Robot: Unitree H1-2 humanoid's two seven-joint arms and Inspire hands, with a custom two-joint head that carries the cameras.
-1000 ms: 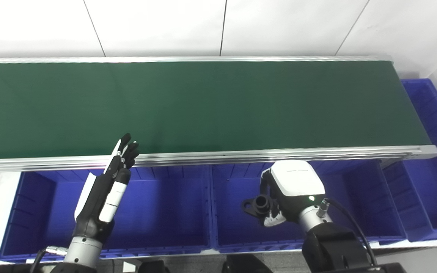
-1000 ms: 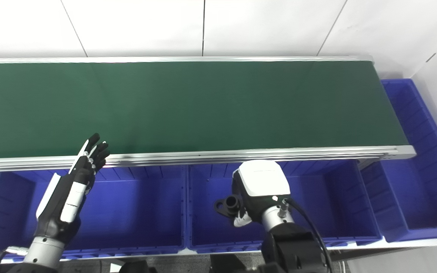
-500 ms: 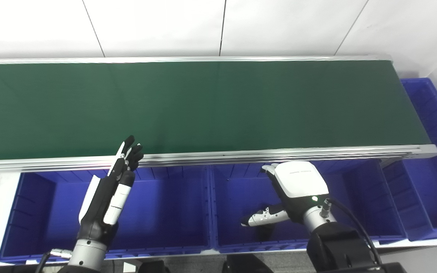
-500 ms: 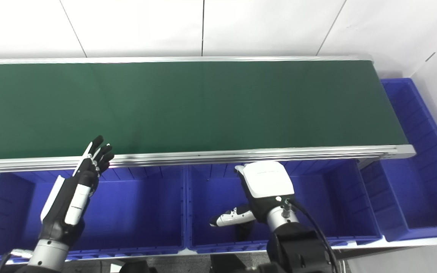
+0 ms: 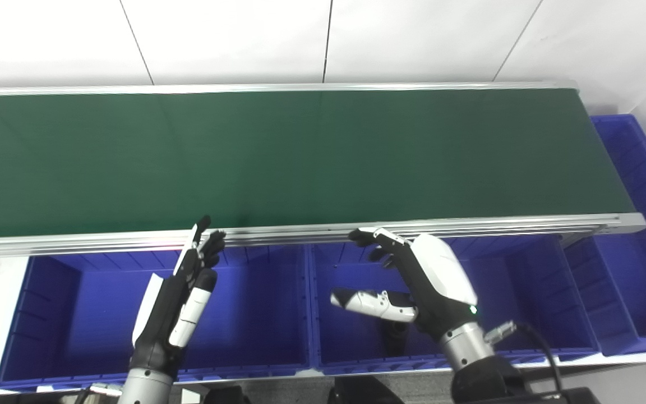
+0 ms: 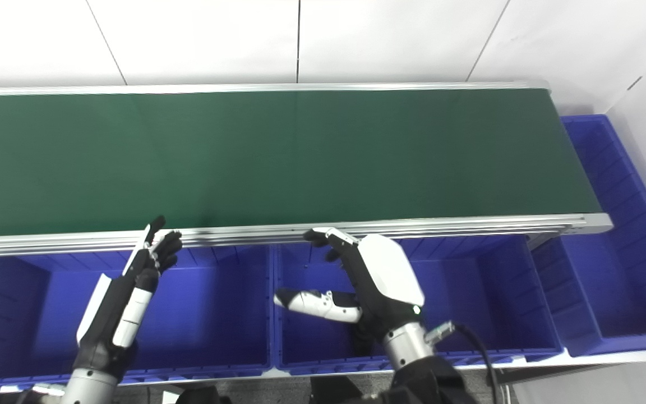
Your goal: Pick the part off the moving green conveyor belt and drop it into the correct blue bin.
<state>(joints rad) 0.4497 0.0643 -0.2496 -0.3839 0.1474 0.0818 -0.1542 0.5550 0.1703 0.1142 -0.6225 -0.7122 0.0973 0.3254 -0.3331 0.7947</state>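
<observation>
The green conveyor belt (image 5: 300, 157) carries no part. My right hand (image 5: 413, 275) is open over the middle blue bin (image 5: 530, 297), fingers spread toward the belt's front rail and thumb pointing left. It holds nothing. A dark shape, which seems to be the black part (image 5: 393, 339), lies on the bin floor just under the hand, mostly hidden by it. My left hand (image 5: 185, 286) is open with fingers straight, above the left blue bin (image 5: 65, 314), its fingertips near the rail.
A third blue bin (image 5: 642, 224) stands past the belt's right end. The silver front rail (image 5: 300, 233) runs between the belt and the bins. A white wall is behind the belt.
My right hand opened and let the black part go into the middle bin, then spread its fingers up toward the rail. My left hand drifted slightly right.
</observation>
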